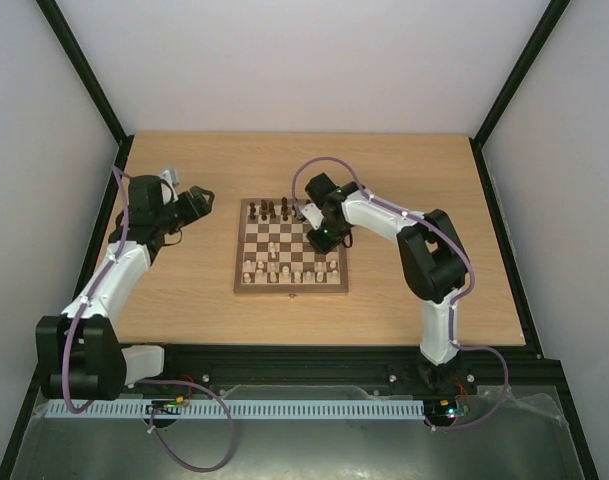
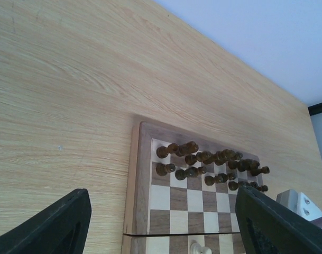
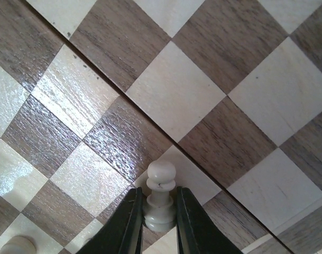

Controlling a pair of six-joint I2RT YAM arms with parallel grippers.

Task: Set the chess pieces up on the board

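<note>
One pale cream turned-wood pawn (image 3: 161,193) stands upright, pinched between right fingers (image 3: 126,227) | left fingers (image 2: 55,227) wide, empty, farther off

The left arm (image 1: 109,285) and right arm (image 1: 429,255) share 1 look: white links between bulky black joint housings; a mauve cable (image 1: 329,159) loops along each; the 2 fingers (image 3: 125,227) are matte black, tapered.

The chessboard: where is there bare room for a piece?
The middle rows of the board are mostly bare, between the dark pieces at the far edge and the pale pieces at the near edge. Both ends are crowded; the right gripper, holding a pale pawn, hangs over the right side.
</note>
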